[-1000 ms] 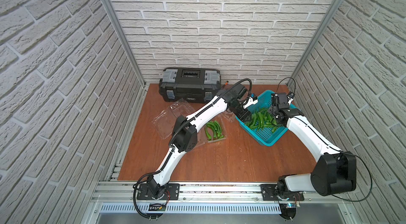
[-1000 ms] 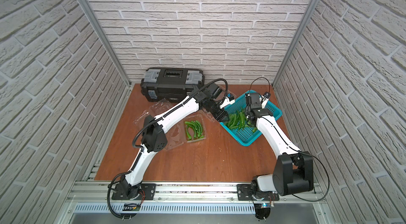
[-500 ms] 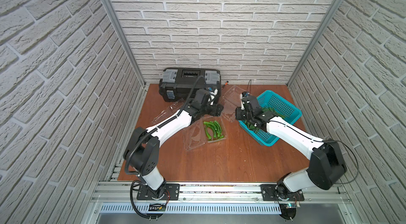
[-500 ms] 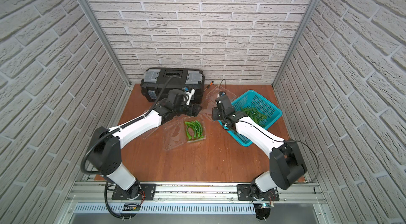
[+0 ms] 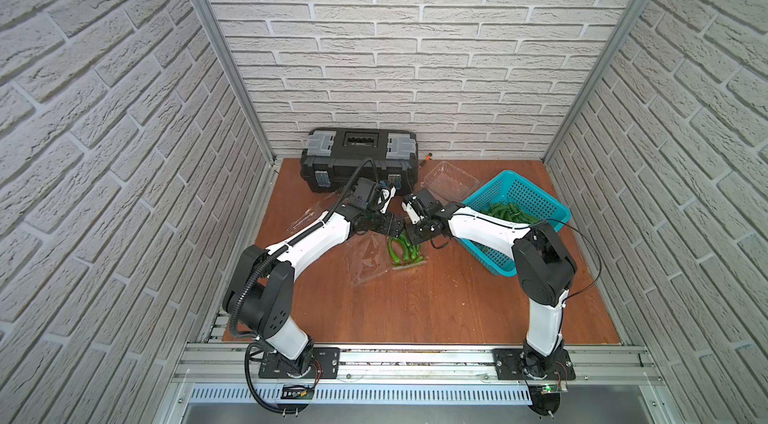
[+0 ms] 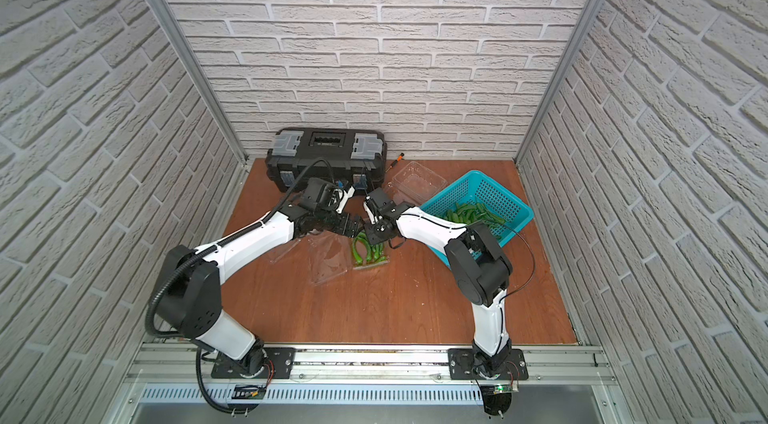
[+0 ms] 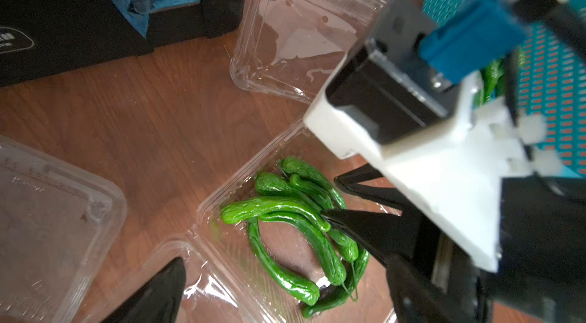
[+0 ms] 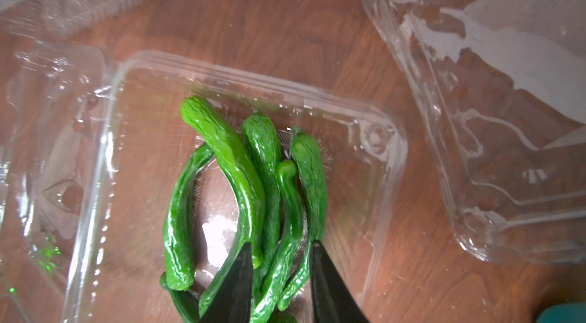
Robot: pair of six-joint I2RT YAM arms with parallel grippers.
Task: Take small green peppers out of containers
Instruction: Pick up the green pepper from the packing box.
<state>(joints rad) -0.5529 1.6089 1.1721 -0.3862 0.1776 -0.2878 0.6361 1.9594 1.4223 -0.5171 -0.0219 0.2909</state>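
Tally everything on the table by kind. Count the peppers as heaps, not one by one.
Clear containers: 3
Pepper heaps: 2
Teal basket: 1
Black toolbox: 1
Screwdriver: 1
Total: 8

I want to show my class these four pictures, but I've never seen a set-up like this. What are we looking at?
Two white robot arms work at a brown table. Two pictures look down from above; two come from cameras on the arms' wrists. On the table: a black toolbox, a teal basket, clear plastic boxes. Small green peppers lie in the basket and in one open box. The right tool straddles some there; whether it grips, I cannot tell. The left tool is open, empty.
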